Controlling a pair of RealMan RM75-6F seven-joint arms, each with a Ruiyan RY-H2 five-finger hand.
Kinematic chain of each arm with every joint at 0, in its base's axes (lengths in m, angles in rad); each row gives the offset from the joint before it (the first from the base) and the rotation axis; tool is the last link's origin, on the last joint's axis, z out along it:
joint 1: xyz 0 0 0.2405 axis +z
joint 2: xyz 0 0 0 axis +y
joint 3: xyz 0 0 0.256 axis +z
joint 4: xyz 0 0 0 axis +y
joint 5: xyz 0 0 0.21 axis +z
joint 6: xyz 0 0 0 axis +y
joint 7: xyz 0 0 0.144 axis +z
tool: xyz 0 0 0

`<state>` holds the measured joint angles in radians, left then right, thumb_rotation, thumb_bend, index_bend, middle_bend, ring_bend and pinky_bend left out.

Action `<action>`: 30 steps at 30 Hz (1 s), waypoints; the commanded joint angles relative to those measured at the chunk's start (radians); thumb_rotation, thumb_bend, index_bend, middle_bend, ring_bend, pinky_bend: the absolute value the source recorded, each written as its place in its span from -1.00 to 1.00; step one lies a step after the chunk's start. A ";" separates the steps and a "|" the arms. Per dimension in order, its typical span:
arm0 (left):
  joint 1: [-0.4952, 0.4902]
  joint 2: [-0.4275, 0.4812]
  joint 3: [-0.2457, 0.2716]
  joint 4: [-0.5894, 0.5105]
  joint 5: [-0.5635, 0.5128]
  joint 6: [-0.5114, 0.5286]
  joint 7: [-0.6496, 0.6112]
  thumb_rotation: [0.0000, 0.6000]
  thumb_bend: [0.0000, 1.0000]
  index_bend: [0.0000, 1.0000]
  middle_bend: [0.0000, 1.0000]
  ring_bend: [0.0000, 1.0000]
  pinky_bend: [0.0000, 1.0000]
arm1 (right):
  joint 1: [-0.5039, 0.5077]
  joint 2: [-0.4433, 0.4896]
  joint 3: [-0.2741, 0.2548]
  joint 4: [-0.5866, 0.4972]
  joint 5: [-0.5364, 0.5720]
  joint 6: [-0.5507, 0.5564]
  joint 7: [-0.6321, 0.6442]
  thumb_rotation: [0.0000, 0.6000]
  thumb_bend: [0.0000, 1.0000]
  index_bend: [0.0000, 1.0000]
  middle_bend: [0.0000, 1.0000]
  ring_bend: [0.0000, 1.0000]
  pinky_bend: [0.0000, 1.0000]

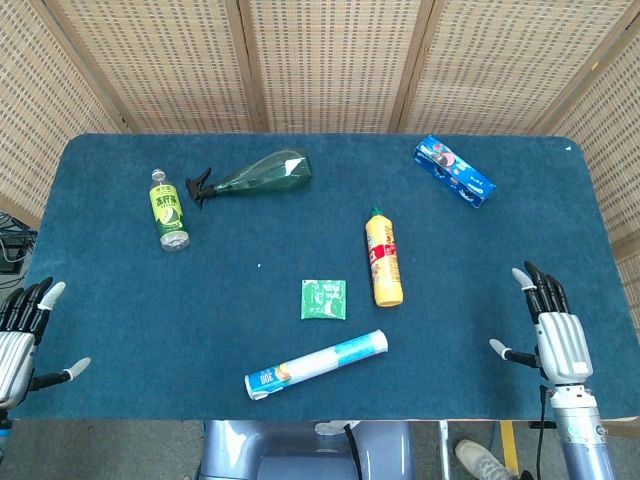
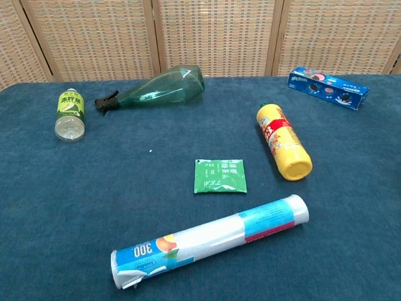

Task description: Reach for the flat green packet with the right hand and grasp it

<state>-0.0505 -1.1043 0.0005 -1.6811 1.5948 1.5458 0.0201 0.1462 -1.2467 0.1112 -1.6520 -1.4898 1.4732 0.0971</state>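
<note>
The flat green packet (image 1: 323, 299) lies flat near the middle of the blue table, also seen in the chest view (image 2: 220, 175). My right hand (image 1: 553, 332) hovers at the table's front right corner, fingers spread and empty, far to the right of the packet. At the front left edge, my left hand (image 1: 22, 338) is likewise spread with nothing in it. Neither hand shows in the chest view.
A yellow bottle (image 1: 384, 262) lies just right of the packet. A rolled white-and-blue bag pack (image 1: 317, 364) lies in front of it. A green spray bottle (image 1: 256, 175) and a small green-label bottle (image 1: 168, 208) lie back left; a blue box (image 1: 455, 171) back right.
</note>
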 commanded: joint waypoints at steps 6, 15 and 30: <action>0.002 0.002 0.005 -0.007 0.004 -0.001 0.015 0.75 -0.84 -1.00 -1.00 -1.00 -1.00 | 0.002 0.000 -0.004 -0.003 0.000 -0.009 0.000 1.00 -0.66 -1.00 -1.00 -1.00 -1.00; 0.002 0.007 0.005 -0.007 0.006 -0.001 0.013 0.75 -0.84 -1.00 -1.00 -1.00 -1.00 | 0.006 0.003 -0.013 -0.012 -0.001 -0.026 -0.008 1.00 -0.66 -1.00 -1.00 -1.00 -1.00; 0.004 0.014 0.010 -0.015 0.014 0.002 0.021 0.76 -0.83 -1.00 -1.00 -1.00 -1.00 | 0.007 0.008 -0.015 -0.017 0.001 -0.034 -0.003 1.00 -0.66 -1.00 -1.00 -1.00 -1.00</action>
<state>-0.0462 -1.0904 0.0105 -1.6959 1.6085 1.5477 0.0409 0.1533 -1.2387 0.0956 -1.6687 -1.4890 1.4393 0.0943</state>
